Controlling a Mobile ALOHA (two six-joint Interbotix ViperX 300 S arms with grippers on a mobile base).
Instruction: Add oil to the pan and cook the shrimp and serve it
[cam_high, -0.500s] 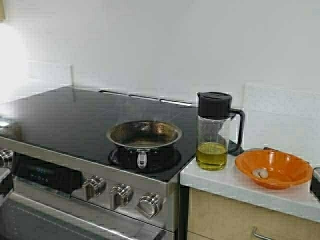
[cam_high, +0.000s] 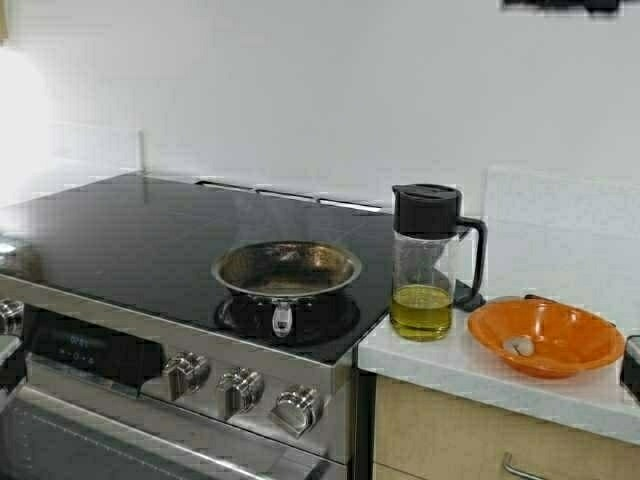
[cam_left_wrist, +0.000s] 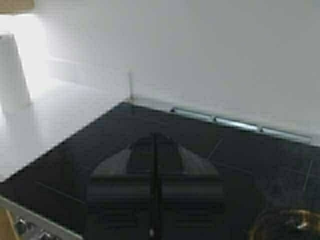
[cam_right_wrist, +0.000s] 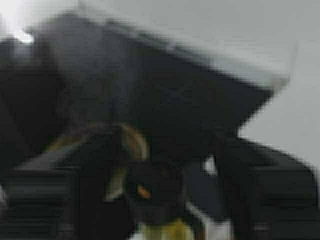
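Change noted: in the high view the whole scene sits a shade further left than half a second ago, which points to the robot having moved, not the things. A dark blurred shape (cam_high: 560, 4) has also come in at the top edge above the orange bowl; what it is cannot be told. Nothing on the stove (cam_high: 120, 230) or worktop (cam_high: 470, 375) has been disturbed, so the task is judged to be at its start, with no oil in the pan.

The oil (cam_high: 421, 311) fills the bottom of the jug. The pan (cam_high: 286, 268) stands on the stove just left of the jug, and it looks dry. The shrimp (cam_high: 519, 346) lie in the orange bowl (cam_high: 600, 345), just right of the jug.

Left tool (cam_left_wrist: 154, 220): fingers together, holding nothing, over the glass well left of the jug. Right tool (cam_right_wrist: 160, 200): fingers apart, aimed at the jug from above, not touching.

Clearance: the jug stands near the worktop's left edge, handle turned away from the pan, bowl close by. The wall behind is near. Room above appears free.
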